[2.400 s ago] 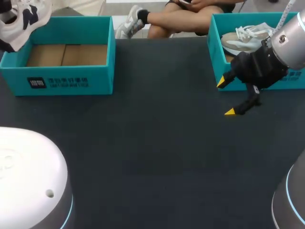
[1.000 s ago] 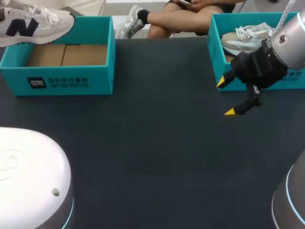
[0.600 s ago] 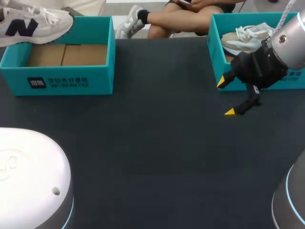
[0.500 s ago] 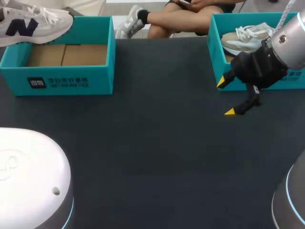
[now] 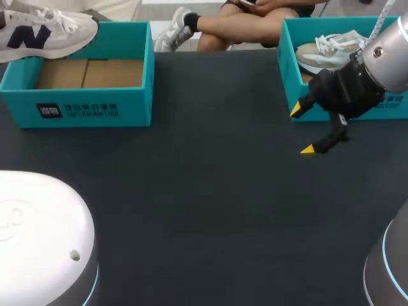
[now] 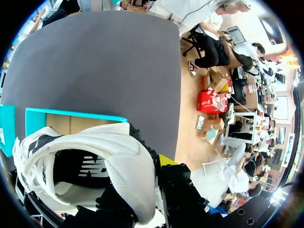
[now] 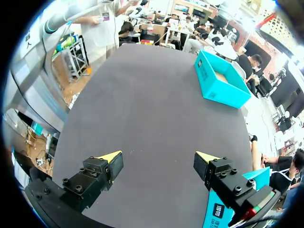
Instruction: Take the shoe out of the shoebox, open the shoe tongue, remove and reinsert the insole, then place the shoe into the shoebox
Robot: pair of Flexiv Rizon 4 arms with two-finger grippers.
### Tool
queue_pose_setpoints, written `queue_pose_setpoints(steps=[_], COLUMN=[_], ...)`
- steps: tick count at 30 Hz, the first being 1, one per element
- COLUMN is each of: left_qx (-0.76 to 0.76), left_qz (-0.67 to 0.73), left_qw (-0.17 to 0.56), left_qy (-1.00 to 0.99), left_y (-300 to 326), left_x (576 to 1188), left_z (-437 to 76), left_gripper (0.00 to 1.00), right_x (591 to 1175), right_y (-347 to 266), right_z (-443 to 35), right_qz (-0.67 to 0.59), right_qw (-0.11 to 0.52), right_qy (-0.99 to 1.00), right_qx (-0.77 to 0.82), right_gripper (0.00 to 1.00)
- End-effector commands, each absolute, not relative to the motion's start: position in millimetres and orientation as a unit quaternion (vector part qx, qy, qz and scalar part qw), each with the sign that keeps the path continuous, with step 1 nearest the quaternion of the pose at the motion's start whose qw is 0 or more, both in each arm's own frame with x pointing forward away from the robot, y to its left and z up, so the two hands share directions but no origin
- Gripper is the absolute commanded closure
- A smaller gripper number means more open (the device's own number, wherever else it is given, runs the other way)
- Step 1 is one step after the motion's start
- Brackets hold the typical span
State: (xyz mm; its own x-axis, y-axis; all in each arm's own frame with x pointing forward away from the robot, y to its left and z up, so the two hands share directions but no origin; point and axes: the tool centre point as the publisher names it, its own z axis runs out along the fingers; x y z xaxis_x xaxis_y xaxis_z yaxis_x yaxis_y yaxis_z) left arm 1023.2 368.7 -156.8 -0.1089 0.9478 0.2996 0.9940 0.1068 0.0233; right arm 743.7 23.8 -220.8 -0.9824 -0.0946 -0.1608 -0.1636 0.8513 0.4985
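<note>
Swung level, shoe (image 5: 44, 35) hovers above left shoebox (image 5: 95, 109).

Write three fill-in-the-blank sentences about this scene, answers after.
The white sneaker with a dark logo is gripped by the ____ arm's gripper.
The right gripper hangs over the dark table with its fingers ____.
The pale laced shoe lies in the ____ teal cardboard shoebox.
Missing: left; open; right.

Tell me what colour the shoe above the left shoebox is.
White shoe with a dark letter logo on its side, best seen in the head view.
</note>
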Motion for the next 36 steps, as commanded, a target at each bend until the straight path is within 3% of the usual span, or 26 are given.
queue_pose_setpoints(steps=[1, 13, 36], left_qx=[-0.659, -0.733, -0.74], left_qz=[-0.112, -0.134, -0.111], left_qw=[0.104, 0.095, 0.104], left_qy=[-0.736, -0.66, -0.655], left_y=[369, 314, 320], left_x=[1021, 1032, 1075], left_z=[-155, -189, -255], left_gripper=[1.0, 1.0, 1.0], right_x=[743, 743, 743], right_y=[25, 25, 25], right_z=[-222, -222, -222], right_qz=[0.263, 0.263, 0.263], right_qw=[0.066, 0.066, 0.066], right_qy=[0.96, 0.96, 0.96], right_qx=[-0.067, -0.067, -0.067], right_gripper=[0.0, 0.0, 0.0])
